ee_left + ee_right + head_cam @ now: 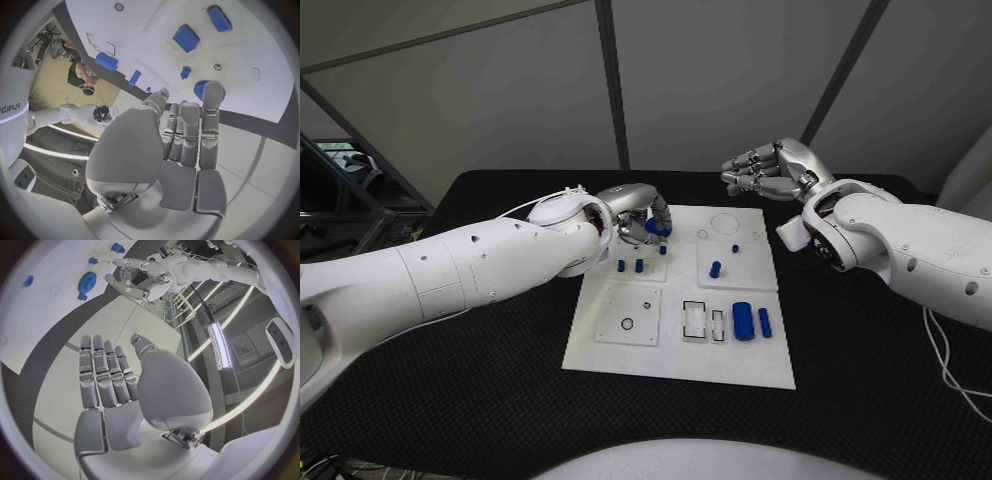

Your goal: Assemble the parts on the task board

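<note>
Left hand at the board's far edge, right hand raised clear

The left hand (642, 222), fingers curled and partly closed, empty, hovers by a blue gear (201, 89) on the task board (678, 362) mid-desk; the right hand (769, 170) hangs empty, fingers loosely curled.

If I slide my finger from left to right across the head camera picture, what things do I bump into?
Left hand over the far left of the task board → black-framed rectangular slot → big blue block → thin blue piece → right hand, raised beyond the board's far right corner.
</note>
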Tool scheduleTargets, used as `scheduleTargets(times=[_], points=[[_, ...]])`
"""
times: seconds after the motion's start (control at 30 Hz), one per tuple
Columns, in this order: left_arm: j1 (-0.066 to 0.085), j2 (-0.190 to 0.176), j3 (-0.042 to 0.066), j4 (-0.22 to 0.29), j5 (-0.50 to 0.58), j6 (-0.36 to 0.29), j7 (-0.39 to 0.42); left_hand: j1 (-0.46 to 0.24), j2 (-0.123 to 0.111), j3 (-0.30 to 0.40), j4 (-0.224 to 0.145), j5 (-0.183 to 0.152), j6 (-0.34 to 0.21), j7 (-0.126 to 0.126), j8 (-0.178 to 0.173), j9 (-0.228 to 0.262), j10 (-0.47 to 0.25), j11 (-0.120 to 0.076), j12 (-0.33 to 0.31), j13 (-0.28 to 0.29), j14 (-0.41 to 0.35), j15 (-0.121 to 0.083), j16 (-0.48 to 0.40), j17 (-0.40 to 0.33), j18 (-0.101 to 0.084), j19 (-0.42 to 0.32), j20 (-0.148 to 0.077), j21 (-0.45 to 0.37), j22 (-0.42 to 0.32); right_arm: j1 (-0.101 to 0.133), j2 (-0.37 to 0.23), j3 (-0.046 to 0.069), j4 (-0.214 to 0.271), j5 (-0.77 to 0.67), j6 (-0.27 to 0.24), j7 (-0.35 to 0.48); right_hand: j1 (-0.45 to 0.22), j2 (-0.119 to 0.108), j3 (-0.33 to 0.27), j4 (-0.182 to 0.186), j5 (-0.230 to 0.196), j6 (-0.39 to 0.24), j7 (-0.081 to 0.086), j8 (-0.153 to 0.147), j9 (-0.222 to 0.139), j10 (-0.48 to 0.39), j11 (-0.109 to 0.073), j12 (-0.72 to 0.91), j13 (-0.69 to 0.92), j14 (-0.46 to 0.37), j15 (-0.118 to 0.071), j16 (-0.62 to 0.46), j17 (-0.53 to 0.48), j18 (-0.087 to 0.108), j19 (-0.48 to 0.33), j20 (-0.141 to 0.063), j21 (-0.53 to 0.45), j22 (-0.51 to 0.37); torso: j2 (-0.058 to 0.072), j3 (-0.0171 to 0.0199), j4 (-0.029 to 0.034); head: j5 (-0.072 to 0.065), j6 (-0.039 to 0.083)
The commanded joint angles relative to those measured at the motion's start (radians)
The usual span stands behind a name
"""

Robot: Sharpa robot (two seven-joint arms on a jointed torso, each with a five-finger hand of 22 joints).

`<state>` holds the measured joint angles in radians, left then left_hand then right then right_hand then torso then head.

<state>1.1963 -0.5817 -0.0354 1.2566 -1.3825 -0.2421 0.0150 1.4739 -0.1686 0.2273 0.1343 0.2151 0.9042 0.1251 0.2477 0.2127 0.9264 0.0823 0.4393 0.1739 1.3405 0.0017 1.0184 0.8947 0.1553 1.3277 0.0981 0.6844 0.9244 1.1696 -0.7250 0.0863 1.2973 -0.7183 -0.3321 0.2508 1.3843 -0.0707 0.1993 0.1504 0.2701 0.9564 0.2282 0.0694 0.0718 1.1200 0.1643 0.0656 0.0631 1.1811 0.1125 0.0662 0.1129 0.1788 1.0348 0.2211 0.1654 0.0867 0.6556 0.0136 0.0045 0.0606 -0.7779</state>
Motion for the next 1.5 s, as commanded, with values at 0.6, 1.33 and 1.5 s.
scheduleTargets(times=[0.6, 1.33, 1.5], points=[[-0.009, 0.075, 0.002, -0.084, -0.192, 0.138, -0.047, -0.012, -0.004, 0.015, 0.013, -0.003, 0.036, -0.004, -0.035, -0.033, 0.038, -0.011, -0.041, -0.044, 0.113, -0.014, 0.243, 0.19, -0.059, 0.125, -0.014, 0.385, 0.29, 0.002, 0.006, 0.001, 0.003, 0.003, 0.004, 0.003, -0.001, 0.009, -0.007, -0.001, 0.006, -0.007, 0.001, -0.006, -0.001, -0.008, 0.0, -0.002, -0.001, -0.006, 0.004, -0.004, -0.001, 0.004, 0.001, 0.003, -0.004, -0.001, -0.001, 0.0008, 0.0004, -0.008, 0.002], [-0.016, 0.103, 0.002, -0.125, -0.193, 0.162, -0.055, 0.016, 0.017, 0.072, 0.0, -0.003, 0.063, 0.003, -0.044, -0.041, 0.095, -0.014, -0.054, -0.056, 0.123, -0.016, 0.257, 0.183, -0.072, 0.14, -0.017, 0.462, 0.352, 0.002, 0.012, 0.001, 0.003, 0.003, 0.005, 0.004, -0.001, 0.009, -0.007, -0.001, 0.006, -0.007, 0.001, -0.006, -0.001, -0.008, 0.0, -0.002, -0.001, -0.006, 0.004, -0.004, -0.001, 0.004, 0.001, 0.003, -0.004, -0.001, -0.001, 0.0009, 0.0012, -0.012, -0.003], [-0.017, 0.107, 0.002, -0.13, -0.192, 0.163, -0.054, 0.015, 0.016, 0.079, -0.001, -0.004, 0.066, 0.003, -0.046, -0.042, 0.102, -0.015, -0.058, -0.057, 0.124, -0.016, 0.258, 0.18, -0.073, 0.142, -0.017, 0.471, 0.36, 0.002, 0.014, 0.001, 0.002, 0.003, 0.004, 0.005, 0.002, 0.011, -0.007, -0.004, 0.007, -0.008, 0.0, -0.006, -0.001, -0.009, 0.0, -0.001, 0.0, -0.007, 0.004, -0.004, -0.003, 0.004, 0.002, 0.003, -0.007, -0.003, -0.002, 0.0006, 0.0026, -0.01, -0.005]])
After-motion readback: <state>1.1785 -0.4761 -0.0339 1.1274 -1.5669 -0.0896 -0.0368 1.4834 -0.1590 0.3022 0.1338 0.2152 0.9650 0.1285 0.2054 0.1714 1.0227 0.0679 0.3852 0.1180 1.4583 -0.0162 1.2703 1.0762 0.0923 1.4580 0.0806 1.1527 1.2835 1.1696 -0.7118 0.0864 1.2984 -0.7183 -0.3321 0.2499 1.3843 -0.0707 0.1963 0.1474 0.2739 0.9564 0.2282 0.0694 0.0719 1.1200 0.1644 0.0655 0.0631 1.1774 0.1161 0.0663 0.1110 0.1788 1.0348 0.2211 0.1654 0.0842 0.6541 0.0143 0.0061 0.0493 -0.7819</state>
